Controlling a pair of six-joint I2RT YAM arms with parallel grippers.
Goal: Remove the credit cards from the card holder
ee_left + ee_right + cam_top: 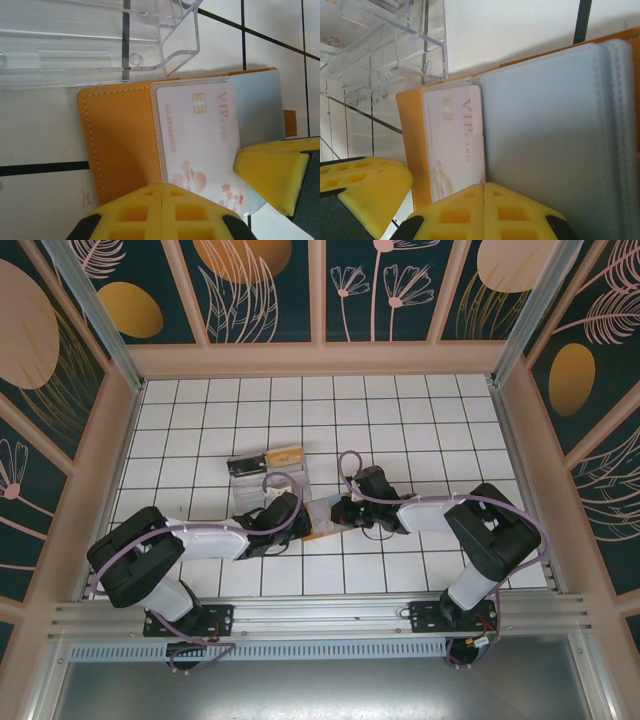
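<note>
The orange-brown card holder (322,518) lies open on the tiled table between my two grippers. A pale credit card (200,145) printed "VIP CARD", with a gold chip, sits in a clear pocket on the holder's left half (120,140). The same card (452,140) lies next to the grey-blue pocket stack (555,130). My left gripper (165,186) is shut, its yellow tips over the near edge of the holder where leather meets card pocket. My right gripper (484,186) is shut too, tips at the seam between card and grey-blue pockets. Both pinch the holder.
A clear plastic tray (262,488) stands just beyond the holder, close to the left gripper (288,512); its corner (175,45) nearly touches the holder's far edge. A dark and a tan flat thing (266,460) lie at the tray's far end. Wooden walls enclose the table.
</note>
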